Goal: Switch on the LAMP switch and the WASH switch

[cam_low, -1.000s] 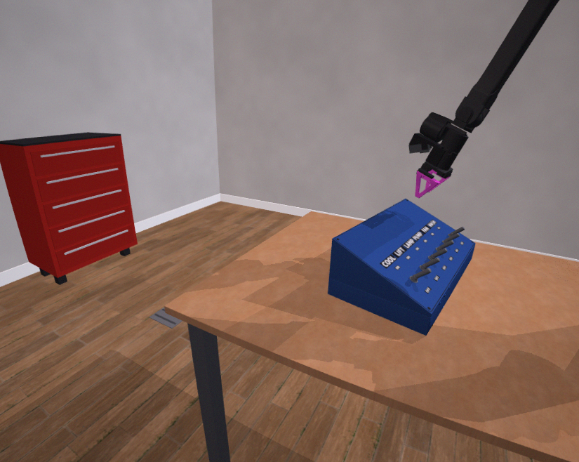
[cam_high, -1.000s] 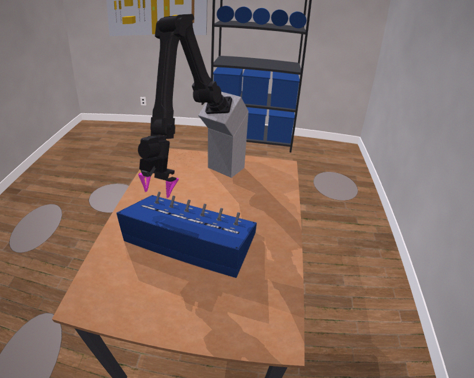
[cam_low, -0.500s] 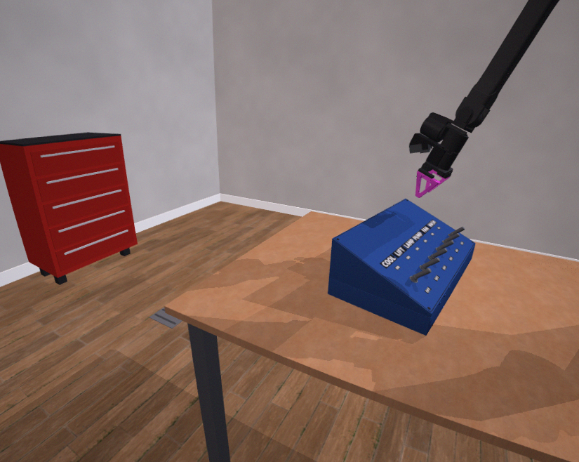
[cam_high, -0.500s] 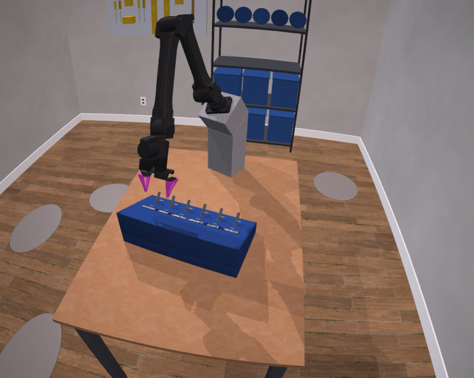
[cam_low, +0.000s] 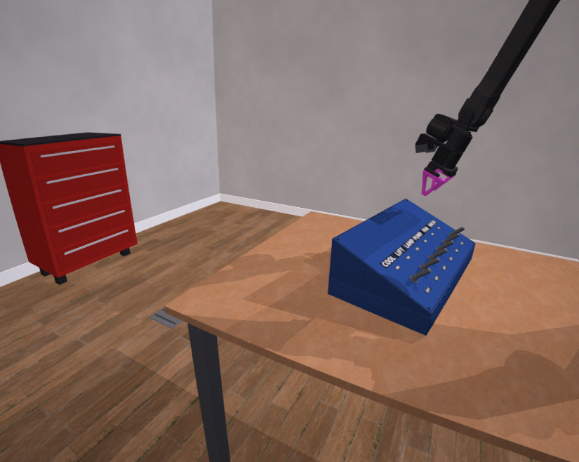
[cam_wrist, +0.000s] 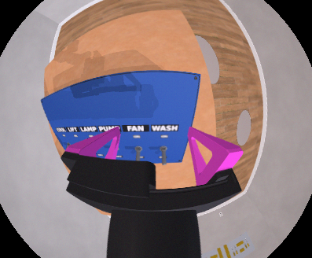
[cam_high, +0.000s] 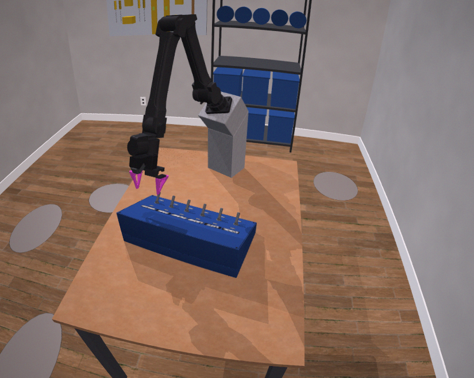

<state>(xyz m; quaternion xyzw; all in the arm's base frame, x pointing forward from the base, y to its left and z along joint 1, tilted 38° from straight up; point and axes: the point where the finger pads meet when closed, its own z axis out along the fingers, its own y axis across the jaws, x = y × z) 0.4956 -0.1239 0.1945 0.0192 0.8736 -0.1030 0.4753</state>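
Below my wrist, my own fingers hide the COOL-end levers; the console [cam_high: 180, 235] sits mid-surface [cam_high: 188, 317]. My jaws hang wide open, empty, above its WASH switch [cam_wrist: 163, 154] end.

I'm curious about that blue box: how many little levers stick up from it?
6, in one row along the blue box: from the nearest the jaws, then, to the far end.
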